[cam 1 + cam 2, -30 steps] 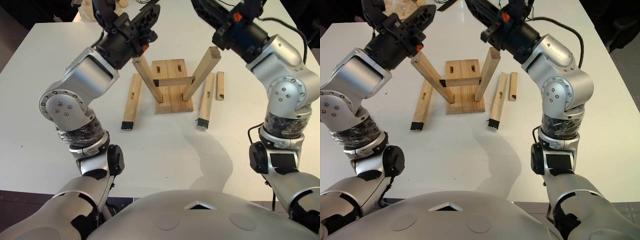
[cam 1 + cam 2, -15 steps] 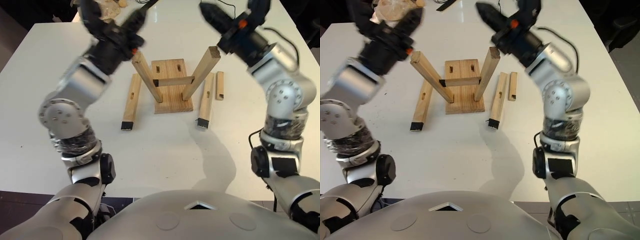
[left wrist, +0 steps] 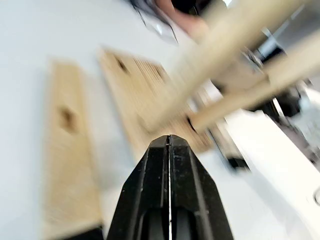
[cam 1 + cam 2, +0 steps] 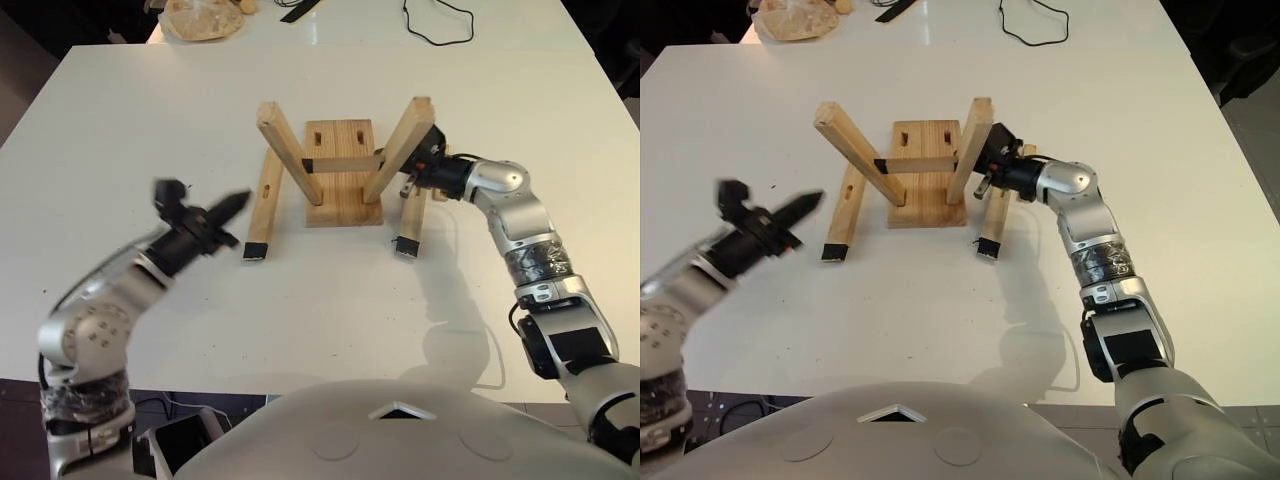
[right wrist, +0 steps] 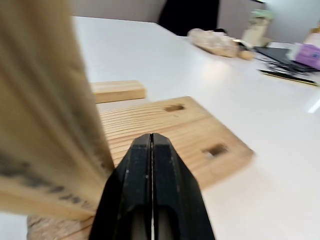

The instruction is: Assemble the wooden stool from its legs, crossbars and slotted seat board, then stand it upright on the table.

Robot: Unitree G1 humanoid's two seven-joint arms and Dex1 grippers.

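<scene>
On the white counter (image 4: 320, 290), toward the far middle, the half-built stool, placed just as a second ago. Slotted seat board (image 4: 345, 200) lying flat. Two legs socketed into it and leaning outward, the left standing leg (image 4: 288, 150) and the right standing leg (image 4: 402, 145). Joined partway up by one crossbar (image 4: 345, 161).

Biggest difference in the arms: no longer raised over the stool. Left arm dropped and drawn back to the near left of the counter. Left gripper (image 4: 240, 199) now low and well apart from the stool, aimed toward it, fingers pressed together on nothing. Right arm lowered and stretched forward along the counter. Right gripper (image 5: 151, 137) now just beside the right standing leg, over the seat board, fingers likewise pressed together and empty. Touching the leg or not: cannot tell.

Flat on the counter on either side of the seat board, unmoved: the left loose leg (image 4: 264, 200), black-capped end nearest, and the right loose leg (image 4: 408, 228), partly covered by the right arm.

At the far edge of the counter, a crumpled bag (image 4: 205, 18) and a looped black cable (image 4: 437, 20). Around the counter, dark floor.
</scene>
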